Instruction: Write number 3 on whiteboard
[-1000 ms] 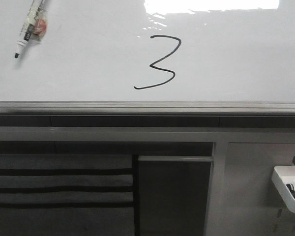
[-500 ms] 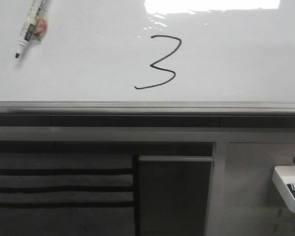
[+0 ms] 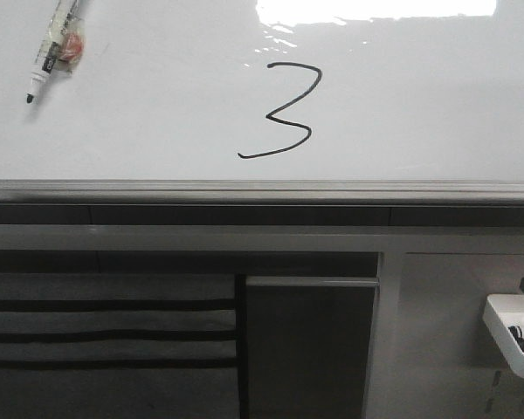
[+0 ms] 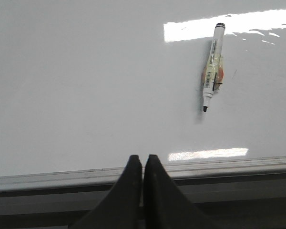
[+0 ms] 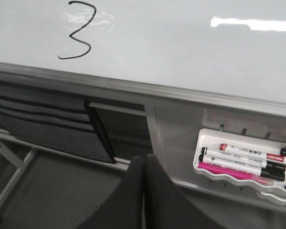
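Note:
A black hand-drawn number 3 (image 3: 286, 112) stands on the glossy whiteboard (image 3: 157, 122); it also shows in the right wrist view (image 5: 78, 31). A white marker (image 3: 54, 51) with a black tip is stuck on the board at the upper left, also seen in the left wrist view (image 4: 212, 67). My left gripper (image 4: 143, 158) is shut and empty, down by the board's grey rail (image 4: 229, 164), apart from the marker. My right gripper (image 5: 144, 160) is shut and empty, below the board, near the pen tray. Neither gripper shows in the front view.
A white tray (image 5: 243, 164) on a grey pegboard panel (image 3: 445, 332) at the lower right holds several markers. Dark slatted panels (image 3: 105, 332) lie below the rail (image 3: 262, 190). Light glare (image 3: 375, 9) sits on the board's top.

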Tool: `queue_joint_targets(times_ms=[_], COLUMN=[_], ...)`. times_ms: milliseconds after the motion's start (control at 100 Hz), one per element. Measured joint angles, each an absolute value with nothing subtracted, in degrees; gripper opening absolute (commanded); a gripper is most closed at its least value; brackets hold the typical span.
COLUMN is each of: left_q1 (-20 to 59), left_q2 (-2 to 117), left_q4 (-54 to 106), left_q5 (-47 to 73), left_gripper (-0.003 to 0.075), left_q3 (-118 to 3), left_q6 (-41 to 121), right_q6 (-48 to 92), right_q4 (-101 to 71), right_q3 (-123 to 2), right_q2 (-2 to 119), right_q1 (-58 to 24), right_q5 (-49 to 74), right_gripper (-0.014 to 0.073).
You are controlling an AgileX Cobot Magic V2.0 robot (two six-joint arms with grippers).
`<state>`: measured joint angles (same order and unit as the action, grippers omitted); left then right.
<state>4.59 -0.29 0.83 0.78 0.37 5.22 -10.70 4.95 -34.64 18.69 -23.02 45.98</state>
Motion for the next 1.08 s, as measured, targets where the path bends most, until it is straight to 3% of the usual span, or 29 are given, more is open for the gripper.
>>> queue_joint_targets(times_ms=[290, 450, 1080], left_q1=[4.59, 4.59, 4.59], left_q2=[-0.29, -0.29, -0.29], left_q4=[0.83, 0.74, 0.74], left_q5=[0.78, 0.78, 0.78], left_gripper=[-0.0018, -0.0018, -0.0018], left_q3=[0.37, 0.37, 0.37], left_q6=[5.22, 5.22, 5.22], right_q6=[-10.7, -10.7, -10.7], right_q4=[5.2, 3.73, 2.99], right_q3=[-9.99, -0.73, 1.01], right_q2=[4.85, -0.24, -0.45], right_q1=[-8.46, -4.62, -4.41], right_q5=[18.2, 10.81, 5.5], right_gripper=[-0.0074, -0.0074, -0.0074])
